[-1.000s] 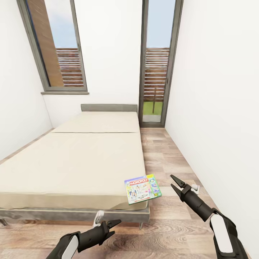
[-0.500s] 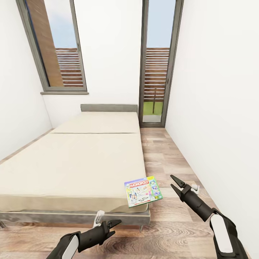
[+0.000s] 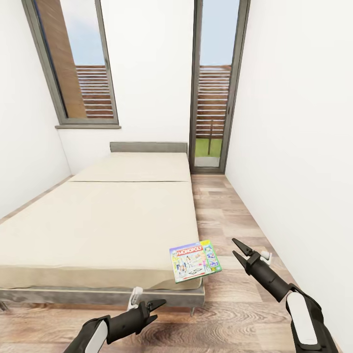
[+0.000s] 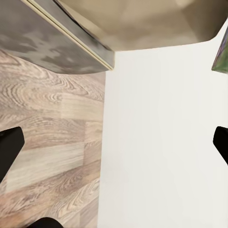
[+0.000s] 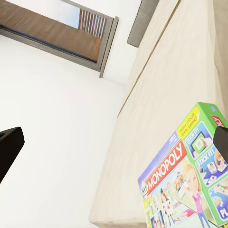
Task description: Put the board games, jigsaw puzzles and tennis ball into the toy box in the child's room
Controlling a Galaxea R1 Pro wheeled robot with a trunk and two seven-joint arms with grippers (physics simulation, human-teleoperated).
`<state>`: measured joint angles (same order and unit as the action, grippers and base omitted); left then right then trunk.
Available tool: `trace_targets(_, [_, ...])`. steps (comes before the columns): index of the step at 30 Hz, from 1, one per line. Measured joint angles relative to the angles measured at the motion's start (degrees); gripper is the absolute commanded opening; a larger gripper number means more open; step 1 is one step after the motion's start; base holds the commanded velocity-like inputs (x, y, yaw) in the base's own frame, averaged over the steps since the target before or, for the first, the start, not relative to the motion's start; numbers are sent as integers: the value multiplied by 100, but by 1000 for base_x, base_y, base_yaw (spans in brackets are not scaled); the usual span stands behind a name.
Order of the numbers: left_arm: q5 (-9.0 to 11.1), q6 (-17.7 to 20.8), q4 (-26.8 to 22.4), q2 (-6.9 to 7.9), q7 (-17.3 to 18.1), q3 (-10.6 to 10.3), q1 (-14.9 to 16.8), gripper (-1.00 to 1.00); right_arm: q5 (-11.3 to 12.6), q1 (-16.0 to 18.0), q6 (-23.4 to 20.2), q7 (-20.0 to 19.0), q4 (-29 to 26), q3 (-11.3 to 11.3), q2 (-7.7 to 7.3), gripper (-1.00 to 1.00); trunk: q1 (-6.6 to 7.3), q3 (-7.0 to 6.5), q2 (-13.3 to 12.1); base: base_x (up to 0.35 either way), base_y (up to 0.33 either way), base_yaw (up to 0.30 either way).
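Monopoly board game lies flat on near right corner of bed, its edge overhanging corner slightly. Right gripper hovers just beside box on its right, above wood floor, fingers apart, nothing held. Left gripper low in front of bed frame, fingers spread, empty. 2 tall windows behind headboard.

board game | cover: "MY MONOPOLY"; "STICK IT"
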<state>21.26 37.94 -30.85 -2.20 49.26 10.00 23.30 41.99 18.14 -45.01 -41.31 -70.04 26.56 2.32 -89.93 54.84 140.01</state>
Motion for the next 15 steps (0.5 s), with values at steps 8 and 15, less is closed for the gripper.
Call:
trace_targets(8, [2, 1, -4, -9, 0, -6, 2, 100, 0, 0, 0, -3, 0, 0, -6, 100, 0, 0, 0, 0, 0, 0])
trace_targets(15, [4, 2, -5, -11, 0, -7, 3, 100, 2, 2, -1, -4, 0, 3, -7, 100, 43, -35, -79, 0, 0, 0])
